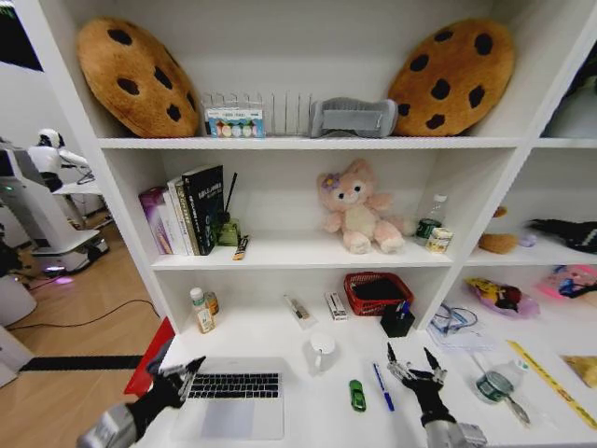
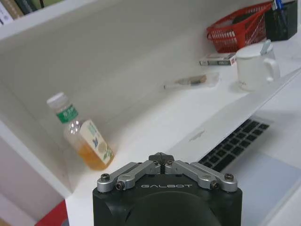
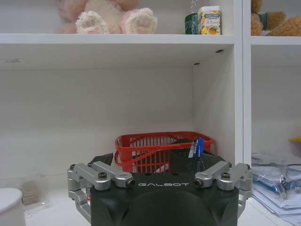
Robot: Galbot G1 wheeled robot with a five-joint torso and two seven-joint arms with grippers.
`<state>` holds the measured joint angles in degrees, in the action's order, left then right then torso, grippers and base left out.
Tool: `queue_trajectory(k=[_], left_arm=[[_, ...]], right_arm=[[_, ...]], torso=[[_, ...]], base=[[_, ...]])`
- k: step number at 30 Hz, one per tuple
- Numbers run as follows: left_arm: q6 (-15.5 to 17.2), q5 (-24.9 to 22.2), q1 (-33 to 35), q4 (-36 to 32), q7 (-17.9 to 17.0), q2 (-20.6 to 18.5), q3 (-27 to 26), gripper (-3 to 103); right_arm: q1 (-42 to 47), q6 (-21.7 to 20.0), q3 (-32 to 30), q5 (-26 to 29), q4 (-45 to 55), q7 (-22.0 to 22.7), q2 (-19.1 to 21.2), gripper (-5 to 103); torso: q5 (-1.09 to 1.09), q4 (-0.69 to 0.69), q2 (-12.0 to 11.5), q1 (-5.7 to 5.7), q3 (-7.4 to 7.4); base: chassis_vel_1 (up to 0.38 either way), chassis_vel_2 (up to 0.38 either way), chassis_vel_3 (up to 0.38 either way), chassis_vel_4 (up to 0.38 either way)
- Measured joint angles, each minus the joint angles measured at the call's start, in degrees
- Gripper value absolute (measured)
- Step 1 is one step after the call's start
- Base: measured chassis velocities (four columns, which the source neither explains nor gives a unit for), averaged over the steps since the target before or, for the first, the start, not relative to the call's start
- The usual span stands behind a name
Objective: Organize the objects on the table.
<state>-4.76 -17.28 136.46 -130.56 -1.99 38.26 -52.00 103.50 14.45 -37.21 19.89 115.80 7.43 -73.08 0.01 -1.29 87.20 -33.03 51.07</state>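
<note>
White mug (image 1: 321, 351) stands between laptop (image 1: 231, 399) and red basket (image 1: 377, 292).

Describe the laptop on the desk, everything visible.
The laptop is thin and silver, lying open on the white table with black keys and a wide pale trackpad facing up. Its lid is tilted forward over the rear of the keyboard. The left end effector hovers at its left rear corner; contact cannot be judged. The white mug stands just to its right.
</note>
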Motion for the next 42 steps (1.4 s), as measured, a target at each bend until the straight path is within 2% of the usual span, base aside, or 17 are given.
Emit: queue_trajectory(k=[6, 8, 9, 11, 13, 15, 17, 20, 22, 23, 29, 31, 33, 38, 40, 41, 42], left_arm=[[-1.3, 2.7, -4.4, 4.0, 0.7, 7.1, 4.5, 0], [-1.3, 2.8, -8.1, 5.1, 0.7, 12.2, 7.0, 0], [-1.3, 2.8, -8.1, 5.1, 0.7, 12.2, 7.0, 0], [-1.3, 2.2, -11.2, 5.3, 0.7, 17.8, 8.8, 0], [-1.3, 1.1, -12.4, 4.7, 0.6, 20.7, 8.6, -3], [-1.6, 0.2, -13.0, 4.1, 0.3, 22.1, 7.8, 1], [-2.2, -2.9, -13.4, 2.7, -0.4, 24.2, 5.3, 11], [-2.9, -4.2, -13.4, 2.1, -0.8, 25.6, 3.6, 17], [-4.4, -6.4, -13.6, 1.7, -0.9, 28.6, -0.8, 34], [-4.4, -6.4, -13.6, 1.7, -0.9, 28.6, -0.8, 34], [-4.6, -18.7, -14.2, -0.4, -0.9, 32.9, -11.1, 61], [-4.6, -20.1, -14.2, -0.7, -0.8, 33.2, -12.0, 61], [-4.4, -22.7, -14.2, -1.6, -0.8, 34.4, -13.7, 72], [-3.4, -23.7, -14.1, -2.4, -0.9, 35.3, -14.4, 88], [-3.3, -23.8, -14.1, -2.4, -0.9, 35.3, -14.4, 88], [-3.2, -23.8, -14.1, -2.5, -0.9, 35.3, -14.4, 98], [-3.2, -23.8, -14.1, -2.5, -0.9, 35.3, -14.4, 98]], right_arm=[[0.6, 0.1, -0.4, 0.3, 0.0, 0.0, 0.5, 100], [1.2, 0.5, -1.1, 0.9, -0.1, 0.0, 0.8, 100], [1.2, 0.5, -1.1, 0.9, -0.1, 0.0, 0.8, 100], [1.9, 0.9, -1.7, 1.6, -0.1, -0.1, 0.9, 100], [2.3, 1.1, -1.8, 1.8, 0.0, -0.1, 1.1, 100], [2.5, 1.2, -1.8, 1.9, 0.1, -0.2, 1.2, 100], [2.9, 1.4, -1.6, 1.8, 0.4, -0.2, 1.3, 100], [3.2, 1.4, -1.3, 1.4, 0.8, -0.4, 1.3, 100], [4.2, 1.7, -0.4, 0.3, 1.7, -0.7, 0.9, 100], [4.2, 1.7, -0.4, 0.3, 1.7, -0.7, 0.9, 100], [9.1, 3.6, 1.5, -3.0, 4.9, -1.8, -0.6, 100], [9.5, 3.8, 1.7, -3.4, 5.0, -1.9, -0.8, 100], [10.4, 4.5, 2.1, -4.1, 5.1, -2.0, -1.0, 100], [11.4, 5.3, 3.1, -5.2, 4.6, -2.0, -1.5, 100], [11.5, 5.4, 3.7, -5.7, 4.2, -2.0, -1.7, 100], [11.5, 5.8, 5.4, -7.0, 3.0, -2.1, -2.3, 100], [11.5, 5.8, 5.4, -7.0, 3.0, -2.1, -2.3, 100]], torso=[[-0.01, -0.03, 0.0, 0.00, 0.00], [-0.01, -0.04, 0.0, 0.00, 0.00], [-0.01, -0.04, 0.0, 0.00, 0.00], [-0.02, -0.03, 0.0, 0.00, 0.00], [-0.02, -0.02, 0.0, 0.00, 0.00], [0.00, -0.02, 0.0, 0.00, 0.00], [0.00, -0.04, 0.0, -0.01, 0.00], [0.00, -0.03, 0.0, -0.01, 0.00], [-0.01, -0.02, 0.0, -0.02, 0.00], [-0.01, -0.02, 0.0, -0.02, 0.00], [-0.02, -0.03, 0.0, -0.02, 0.01], [-0.02, -0.03, 0.0, -0.02, 0.00], [-0.02, -0.02, 0.0, -0.01, 0.00], [-0.02, -0.02, 0.0, -0.02, 0.00], [-0.02, -0.02, 0.0, -0.02, 0.01], [-0.02, -0.02, 0.0, -0.02, 0.00], [-0.02, -0.02, 0.0, -0.02, 0.00]], base=[[0.000, 0.000, 0.000, 0.000], [0.000, 0.000, 0.000, 0.000], [0.000, 0.000, 0.000, 0.000], [0.000, 0.000, 0.000, 0.000], [0.000, 0.000, 0.000, 0.000], [0.000, 0.000, 0.000, 0.000], [0.000, 0.000, 0.000, 0.000], [0.000, 0.000, 0.000, 0.000], [0.000, 0.000, 0.000, 0.000], [0.000, 0.000, 0.000, 0.000], [0.000, 0.000, 0.000, 0.000], [0.000, 0.000, 0.000, 0.000], [0.000, 0.000, 0.000, 0.000], [0.000, 0.000, 0.000, 0.000], [0.000, 0.000, 0.000, 0.000], [0.000, 0.000, 0.000, 0.000], [0.000, 0.000, 0.000, 0.000]])
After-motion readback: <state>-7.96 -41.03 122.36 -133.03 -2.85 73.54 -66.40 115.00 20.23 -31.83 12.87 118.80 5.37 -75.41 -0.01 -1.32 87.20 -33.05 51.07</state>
